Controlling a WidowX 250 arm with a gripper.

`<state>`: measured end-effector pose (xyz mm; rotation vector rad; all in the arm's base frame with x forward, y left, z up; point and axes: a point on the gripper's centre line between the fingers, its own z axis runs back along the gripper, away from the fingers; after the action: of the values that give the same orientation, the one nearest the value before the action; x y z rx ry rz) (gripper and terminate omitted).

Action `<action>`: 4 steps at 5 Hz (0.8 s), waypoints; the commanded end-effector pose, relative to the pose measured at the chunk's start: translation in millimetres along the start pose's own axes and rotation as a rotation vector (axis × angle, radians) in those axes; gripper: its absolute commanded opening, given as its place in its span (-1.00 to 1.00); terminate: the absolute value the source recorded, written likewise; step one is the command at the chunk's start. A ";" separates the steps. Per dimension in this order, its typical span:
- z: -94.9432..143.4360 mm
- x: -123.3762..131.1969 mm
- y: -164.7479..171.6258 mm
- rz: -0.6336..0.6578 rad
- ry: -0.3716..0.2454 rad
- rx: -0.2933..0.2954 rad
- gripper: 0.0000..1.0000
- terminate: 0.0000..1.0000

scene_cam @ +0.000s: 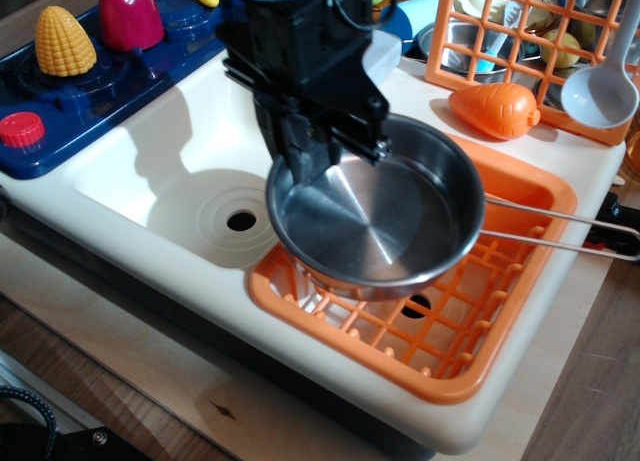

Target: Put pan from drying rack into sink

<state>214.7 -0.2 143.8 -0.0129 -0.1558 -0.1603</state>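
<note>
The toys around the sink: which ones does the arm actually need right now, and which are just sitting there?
Part of the job:
- pan, held at its rim by the gripper
- drying rack
- sink

Just lying about:
- corn
- carrot
- ladle
- red knob
- dark red vegetable

Shiny steel pan [385, 221]; orange grid rack [440, 331]; cream sink [150, 171].
</note>
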 end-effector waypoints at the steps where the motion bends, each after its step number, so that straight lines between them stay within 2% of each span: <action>1: 21.9 -2.8 30.8 -0.032 -0.051 0.088 -1.00 -1.00; 2: 22.5 -13.3 49.2 -0.026 -0.064 0.177 -1.00 -1.00; 3: 23.9 -18.8 81.8 -0.048 -0.083 0.241 -1.00 -1.00; 4: 20.8 -21.6 117.2 -0.090 -0.111 0.220 -1.00 -1.00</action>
<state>208.7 125.9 147.0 0.1531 -0.2680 -0.2422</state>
